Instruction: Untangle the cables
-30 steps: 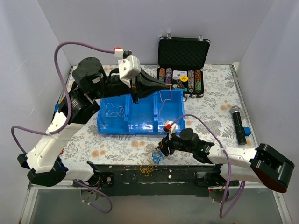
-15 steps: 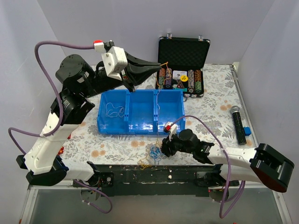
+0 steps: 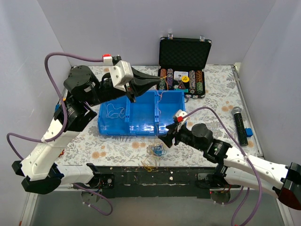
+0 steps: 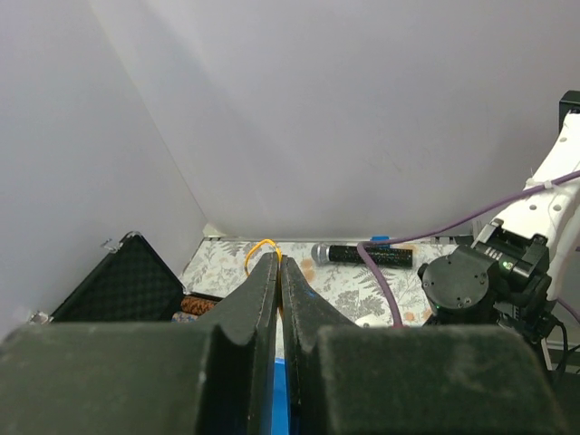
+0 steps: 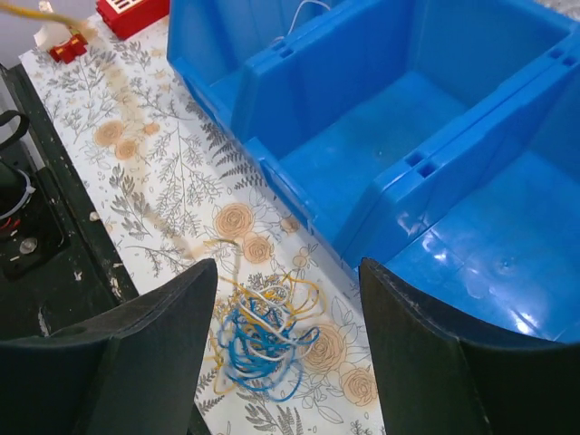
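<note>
A small knotted ball of blue, white and yellow cables (image 3: 157,150) lies on the table in front of the blue bins; it also shows in the right wrist view (image 5: 263,340). My right gripper (image 3: 168,140) is open and empty, just above and right of the ball (image 5: 285,267). My left gripper (image 3: 162,84) is shut on a thin yellow cable (image 4: 261,246) held high over the right bin; a pale strand (image 3: 160,101) hangs from it into that bin. A loose white cable (image 3: 115,112) lies in the left bin. Loose yellow strands (image 3: 149,167) lie on the front edge.
The three-part blue bin (image 3: 131,130) stands mid-table, its wall close to my right gripper (image 5: 381,181). An open black case of poker chips (image 3: 183,61) is at the back. A black microphone (image 3: 240,125) lies at the right, near the table edge.
My right gripper has let go of the ball and pulled up and to the right. My left gripper still holds the yellow cable high over the bins.
</note>
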`<state>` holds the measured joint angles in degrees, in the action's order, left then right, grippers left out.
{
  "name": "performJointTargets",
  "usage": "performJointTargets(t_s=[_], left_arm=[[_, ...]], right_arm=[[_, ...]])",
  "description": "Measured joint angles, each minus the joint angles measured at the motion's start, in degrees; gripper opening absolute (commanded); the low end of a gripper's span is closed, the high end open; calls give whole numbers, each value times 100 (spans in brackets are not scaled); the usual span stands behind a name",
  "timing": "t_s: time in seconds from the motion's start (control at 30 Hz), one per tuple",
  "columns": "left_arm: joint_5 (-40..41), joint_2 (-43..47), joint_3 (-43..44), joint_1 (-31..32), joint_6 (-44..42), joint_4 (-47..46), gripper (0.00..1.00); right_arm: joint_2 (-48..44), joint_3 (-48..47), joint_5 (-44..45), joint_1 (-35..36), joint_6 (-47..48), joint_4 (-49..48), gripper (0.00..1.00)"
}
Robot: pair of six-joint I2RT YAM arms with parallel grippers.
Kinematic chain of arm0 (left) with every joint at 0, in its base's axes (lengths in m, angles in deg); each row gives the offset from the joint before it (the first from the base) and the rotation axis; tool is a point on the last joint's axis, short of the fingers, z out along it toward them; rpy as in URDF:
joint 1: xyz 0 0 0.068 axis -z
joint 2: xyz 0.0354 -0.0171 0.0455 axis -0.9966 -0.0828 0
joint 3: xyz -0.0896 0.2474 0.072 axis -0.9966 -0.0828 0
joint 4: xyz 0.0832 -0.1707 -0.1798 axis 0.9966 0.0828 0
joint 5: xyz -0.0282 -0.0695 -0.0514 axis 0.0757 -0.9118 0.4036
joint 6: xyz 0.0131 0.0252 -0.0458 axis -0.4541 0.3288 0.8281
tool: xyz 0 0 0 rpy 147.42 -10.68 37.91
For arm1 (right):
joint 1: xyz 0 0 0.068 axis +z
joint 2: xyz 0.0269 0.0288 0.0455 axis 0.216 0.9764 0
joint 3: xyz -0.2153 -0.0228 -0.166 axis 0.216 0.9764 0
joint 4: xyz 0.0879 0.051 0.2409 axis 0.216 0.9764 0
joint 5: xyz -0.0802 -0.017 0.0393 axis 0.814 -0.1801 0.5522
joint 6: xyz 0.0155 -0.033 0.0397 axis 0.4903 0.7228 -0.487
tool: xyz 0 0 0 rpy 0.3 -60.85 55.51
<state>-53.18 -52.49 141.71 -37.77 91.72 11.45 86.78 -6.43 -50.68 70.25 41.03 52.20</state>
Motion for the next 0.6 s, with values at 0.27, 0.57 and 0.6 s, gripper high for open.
performJointTargets(t_s=[0.27,0.57,0.6], left_arm=[[-46,4,-48,0,-20,79,0],[-107,4,-44,0,-24,83,0],[-111,4,-37,0,-28,85,0]], right_arm=[[-208,-57,-184,0,31,52,76],[131,-166,-588,7,-59,-214,77],[127,-181,-588,7,-48,-197,77]])
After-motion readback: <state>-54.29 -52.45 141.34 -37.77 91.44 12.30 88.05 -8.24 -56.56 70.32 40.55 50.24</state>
